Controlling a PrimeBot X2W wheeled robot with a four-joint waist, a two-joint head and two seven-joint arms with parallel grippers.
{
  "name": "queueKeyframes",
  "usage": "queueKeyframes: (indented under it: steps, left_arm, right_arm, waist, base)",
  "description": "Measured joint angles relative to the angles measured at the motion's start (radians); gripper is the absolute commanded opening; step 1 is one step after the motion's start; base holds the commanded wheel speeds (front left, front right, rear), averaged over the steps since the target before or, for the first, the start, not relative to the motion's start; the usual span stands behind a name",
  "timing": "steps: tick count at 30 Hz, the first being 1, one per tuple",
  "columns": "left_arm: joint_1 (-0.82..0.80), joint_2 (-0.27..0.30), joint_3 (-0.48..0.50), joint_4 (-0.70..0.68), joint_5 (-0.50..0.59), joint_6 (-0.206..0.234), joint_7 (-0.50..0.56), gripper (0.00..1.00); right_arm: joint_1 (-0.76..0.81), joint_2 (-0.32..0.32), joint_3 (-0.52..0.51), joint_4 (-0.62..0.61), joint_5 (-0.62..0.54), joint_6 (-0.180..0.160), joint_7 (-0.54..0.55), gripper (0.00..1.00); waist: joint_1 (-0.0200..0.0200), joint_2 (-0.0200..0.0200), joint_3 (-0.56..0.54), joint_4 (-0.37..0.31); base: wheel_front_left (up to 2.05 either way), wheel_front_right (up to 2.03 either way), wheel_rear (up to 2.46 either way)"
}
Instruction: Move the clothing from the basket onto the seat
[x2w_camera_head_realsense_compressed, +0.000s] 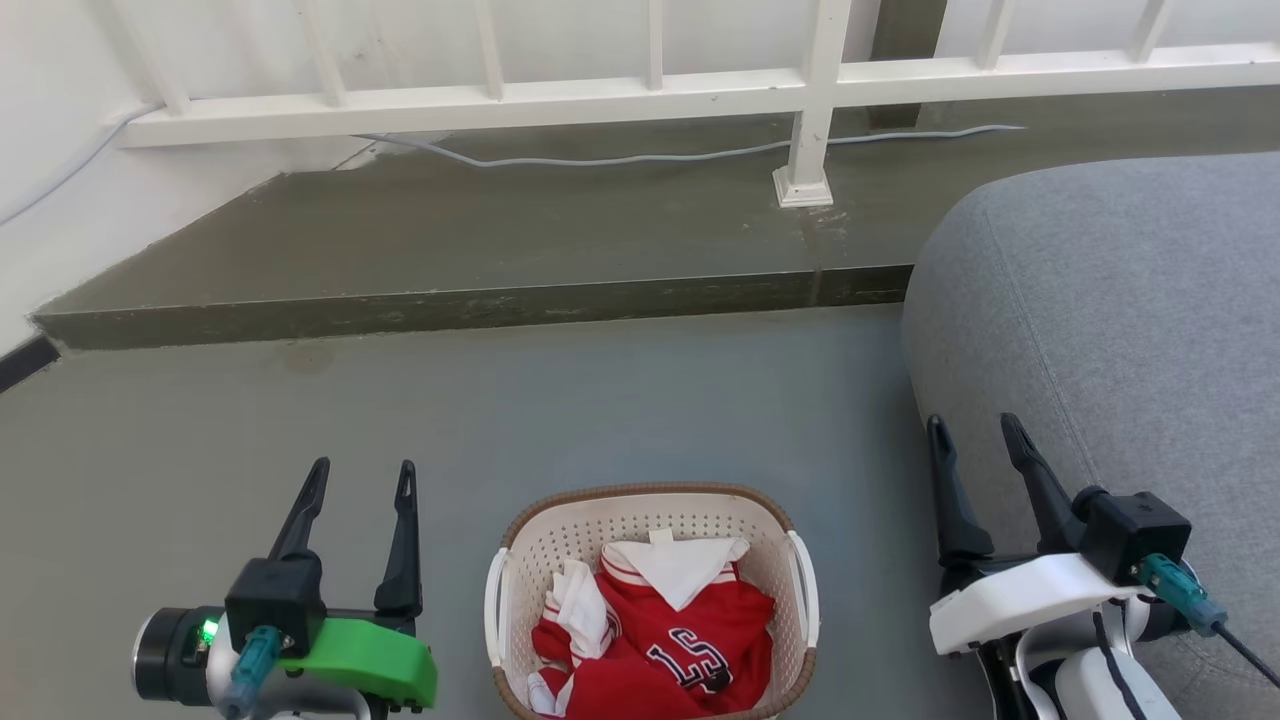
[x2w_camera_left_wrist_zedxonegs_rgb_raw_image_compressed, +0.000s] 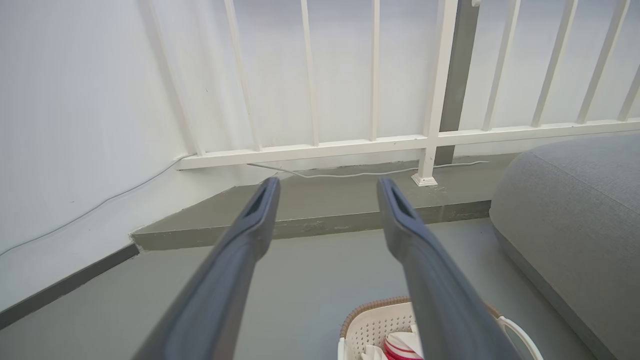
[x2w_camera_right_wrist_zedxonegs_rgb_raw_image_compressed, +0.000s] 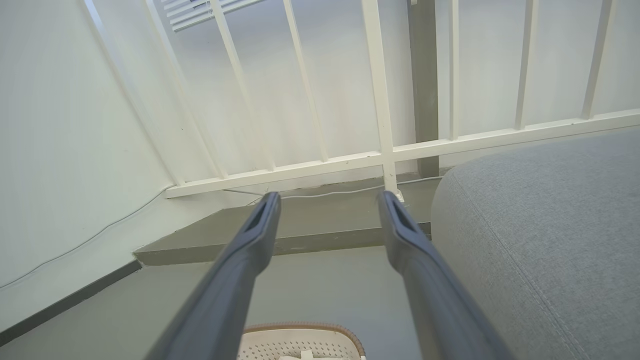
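Left gripper (x2w_camera_head_realsense_compressed: 363, 467): fingers spread wide, nothing between them; it hovers over the floor (x2w_camera_head_realsense_compressed: 620, 400) just left of the basket (x2w_camera_head_realsense_compressed: 652, 491).
Right gripper (x2w_camera_head_realsense_compressed: 972, 422): likewise released and empty, in front of the near edge of the seat (x2w_camera_head_realsense_compressed: 1130, 320) (contact with the fabric cannot be told).
Clothing (x2w_camera_head_realsense_compressed: 690, 625): red with white trim, crumpled inside the basket, dark white-outlined characters facing up.
Basket: stands on the floor between the two grippers, apart from the seat.
Seat: grey cushion right of the basket, stitched seam showing.
Behind: a raised step (x2w_camera_head_realsense_compressed: 450, 250) with a white railing (x2w_camera_head_realsense_compressed: 480, 100) and a pale cable (x2w_camera_head_realsense_compressed: 650, 157).
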Motion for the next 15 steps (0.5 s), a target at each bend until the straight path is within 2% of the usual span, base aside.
queueKeyframes:
  steps: [10,15]
  left_arm:
    - [0.005,0.004,-0.016,-0.031,0.160,0.019,-0.038,1.00]
    - [0.023,0.007,-0.020,-0.032,0.174,0.027,-0.042,1.00]
  right_arm:
    - [0.005,-0.003,0.026,-0.042,-0.161,-0.027,-0.038,1.00]
    - [0.021,-0.003,0.029,-0.048,-0.189,-0.028,-0.044,1.00]
  waist:
    - [0.0000,0.0000,-0.006,-0.003]
    - [0.0000,0.0000,-0.009,-0.004]
  base:
    - [0.00,0.00,0.00]
    - [0.00,0.00,0.00]
